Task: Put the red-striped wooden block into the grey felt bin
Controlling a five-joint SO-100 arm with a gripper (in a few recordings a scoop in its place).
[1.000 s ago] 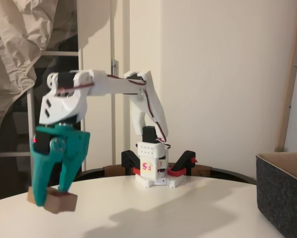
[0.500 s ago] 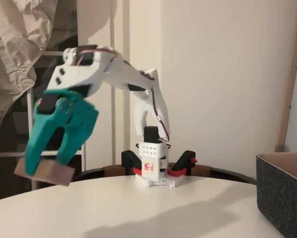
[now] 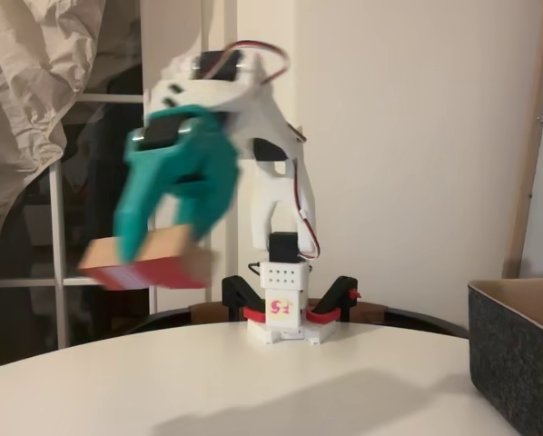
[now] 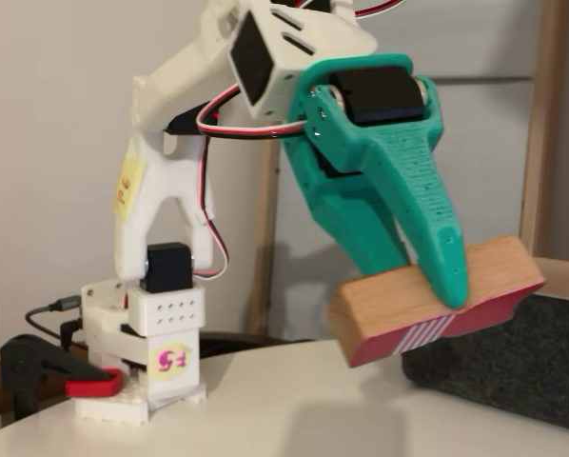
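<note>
My teal gripper [image 3: 153, 245] is shut on the red-striped wooden block [image 3: 149, 259], which hangs well above the white table and looks blurred in this fixed view. The block [image 4: 437, 303] is light-brown wood with a red underside and red-and-white stripes, and the teal fingers [image 4: 427, 238] of the gripper [image 4: 422, 281] clamp it across its middle. The grey felt bin [image 3: 517, 359] stands at the right edge of the table with a tan inside. It shows as a dark grey wall [image 4: 513, 367] low behind the block.
The arm's white base [image 3: 281, 313] is clamped at the table's far edge with black and red clamps [image 3: 340, 300]. A pale wall stands behind it. A window with a light curtain [image 3: 35, 82] fills the left. The round white table [image 3: 253, 391] lies below.
The gripper has lifted the block from the table surface at the left and swung it up and to the right, toward the arm's base.
</note>
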